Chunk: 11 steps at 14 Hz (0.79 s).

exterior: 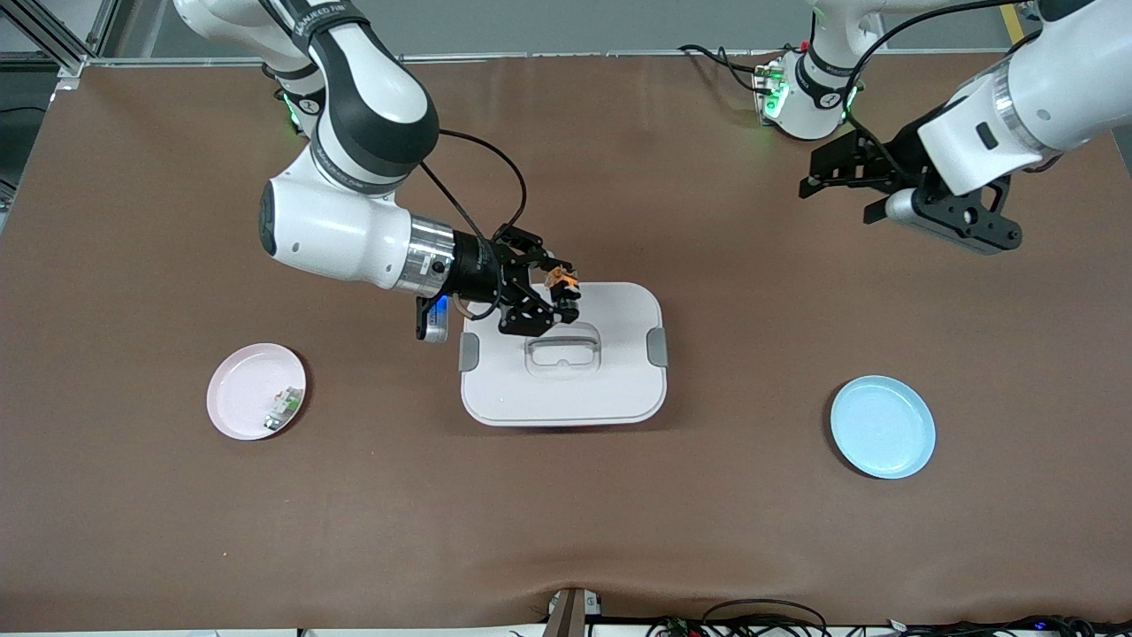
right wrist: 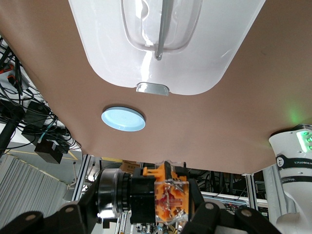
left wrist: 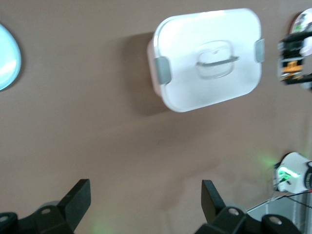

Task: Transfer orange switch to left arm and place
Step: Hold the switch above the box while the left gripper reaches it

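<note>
While over box, right gripper grips switch.

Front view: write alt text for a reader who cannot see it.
The right gripper holds the orange switch over the white box at the table's middle. The left gripper moves, open, in the air over the left arm's end. A pink plate and a blue plate flank the box.

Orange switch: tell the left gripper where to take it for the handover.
Probably by the middle, which the right gripper leaves exposed. That gripper holds the orange switch by its two ends over the box. The left gripper, open, should come in level from the left arm's end, above the lid.
</note>
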Tool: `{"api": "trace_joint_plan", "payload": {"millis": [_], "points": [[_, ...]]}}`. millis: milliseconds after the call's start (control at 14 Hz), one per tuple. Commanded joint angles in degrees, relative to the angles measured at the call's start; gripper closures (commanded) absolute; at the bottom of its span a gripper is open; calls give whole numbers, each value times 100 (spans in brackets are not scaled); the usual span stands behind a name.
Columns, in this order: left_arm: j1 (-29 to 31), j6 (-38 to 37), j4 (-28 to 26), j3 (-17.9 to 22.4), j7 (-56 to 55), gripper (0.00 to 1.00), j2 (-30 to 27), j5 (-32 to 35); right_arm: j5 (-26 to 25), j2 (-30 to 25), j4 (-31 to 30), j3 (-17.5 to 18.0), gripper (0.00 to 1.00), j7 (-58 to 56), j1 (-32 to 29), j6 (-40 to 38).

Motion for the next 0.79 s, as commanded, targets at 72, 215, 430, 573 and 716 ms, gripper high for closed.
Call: {"api": "trace_joint_plan", "payload": {"millis": [72, 215, 430, 573, 716], "points": [[-404, 592, 130, -2, -529, 0, 254, -237, 163, 102, 118, -61, 77, 114, 116, 122], [-659, 882, 112, -2, -881, 0, 359, -210, 172, 208, 294, -61, 77, 263, 142, 122], [-800, 1094, 121, -90, -1215, 4, 614, -446, 163, 234, 312, -61, 77, 299, 186, 131], [-853, 1216, 112, -134, -1373, 8, 676, -614, 163, 243, 321, -61, 77, 299, 186, 131], [-1080, 1427, 112, -134, -1802, 13, 755, -615, 163, 243, 321, -61, 77, 299, 186, 122]]}}
